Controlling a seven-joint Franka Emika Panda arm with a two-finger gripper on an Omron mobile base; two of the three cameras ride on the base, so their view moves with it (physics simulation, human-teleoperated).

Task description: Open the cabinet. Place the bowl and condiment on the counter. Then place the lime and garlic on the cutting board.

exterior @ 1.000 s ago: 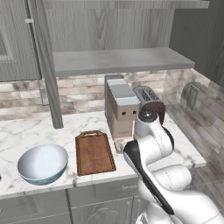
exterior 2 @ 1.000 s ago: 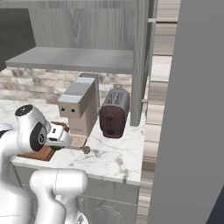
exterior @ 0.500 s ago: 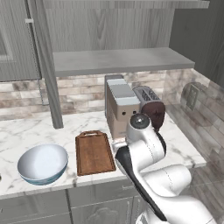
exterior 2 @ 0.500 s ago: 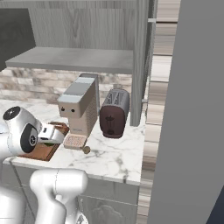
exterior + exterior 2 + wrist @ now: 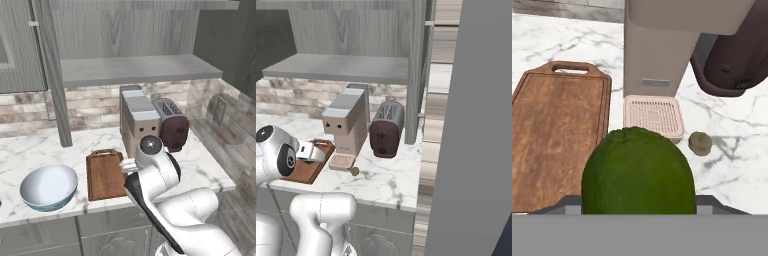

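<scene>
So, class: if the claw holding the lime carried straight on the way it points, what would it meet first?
Probably the counter beside the cutting board, near the coffee machine's drip tray; depth is unclear.

In the hand view the lime (image 5: 638,172) sits between both fingertips of the hand and is cut off below by the grey gripper body. Beside the cutting board (image 5: 104,175), the arm hides the coffee machine's (image 5: 139,120) base. Cabinet (image 5: 30,45) doors are cropped above.
</scene>
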